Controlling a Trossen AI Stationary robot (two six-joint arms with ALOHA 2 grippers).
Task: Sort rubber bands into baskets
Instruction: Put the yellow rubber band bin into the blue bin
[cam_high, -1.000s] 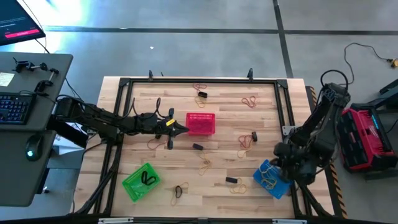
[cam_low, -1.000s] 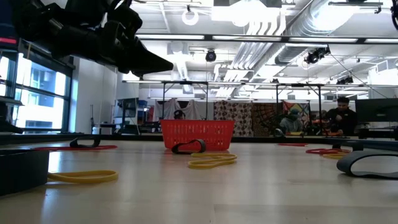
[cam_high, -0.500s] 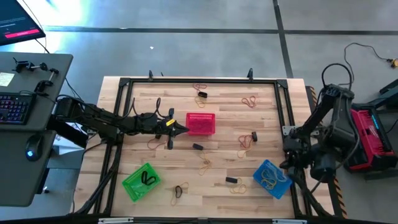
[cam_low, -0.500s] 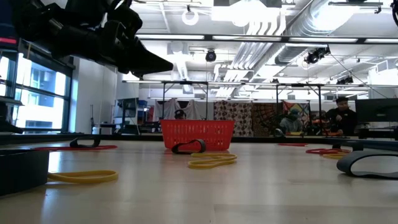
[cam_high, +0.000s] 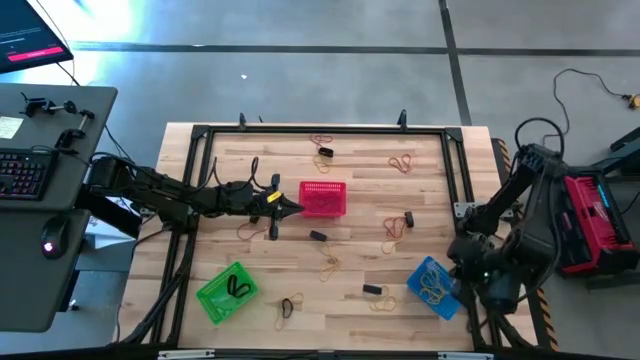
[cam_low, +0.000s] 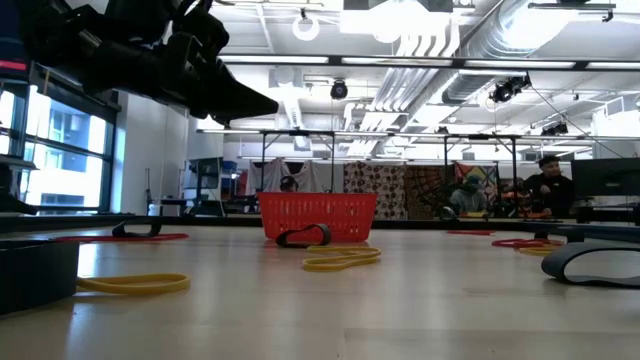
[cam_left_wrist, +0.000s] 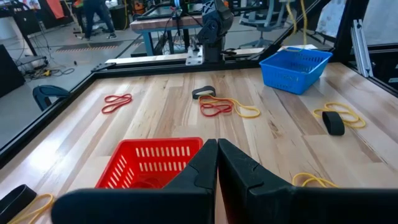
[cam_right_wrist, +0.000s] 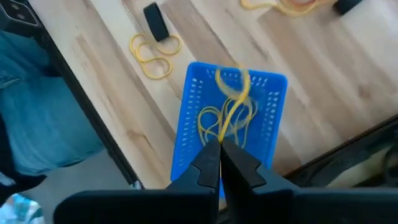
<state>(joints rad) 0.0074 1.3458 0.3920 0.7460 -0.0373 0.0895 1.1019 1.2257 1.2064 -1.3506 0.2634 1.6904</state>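
While the left arm is reaching across the table (cam_high: 330, 250) in the high view, its left gripper (cam_high: 293, 208) is hanging with fingers pressed together, holding nothing, right at the near edge of the red basket (cam_high: 323, 198). The green basket (cam_high: 228, 290) is sitting toward the front left corner with a black band inside it, and the blue basket (cam_high: 435, 287) is sitting at the front right with yellow bands in it. The right gripper (cam_high: 478, 278) is hovering at the blue basket's outer edge. Loose rubber bands (cam_high: 329, 264) are lying scattered over the wood (tan, black and reddish ones).

Looking level across the table in the low view, the red basket (cam_low: 317, 216) is standing in the middle distance with a black band (cam_low: 303, 237) lying just in front of it and a yellow band (cam_low: 341, 259) nearer the camera.

Seen from the left wrist, the closed fingers (cam_left_wrist: 199, 171) are pointing over the red basket (cam_left_wrist: 149, 163); I cannot tell whether anything is lying inside it. The blue basket (cam_left_wrist: 295, 66) is standing far across the table.

Seen from the right wrist, the fingers (cam_right_wrist: 208, 163) are shut with a yellow band between them, hanging over the blue basket (cam_right_wrist: 193, 124), which is holding a tangle of yellow bands (cam_right_wrist: 231, 109). No readable writing is showing on any basket.
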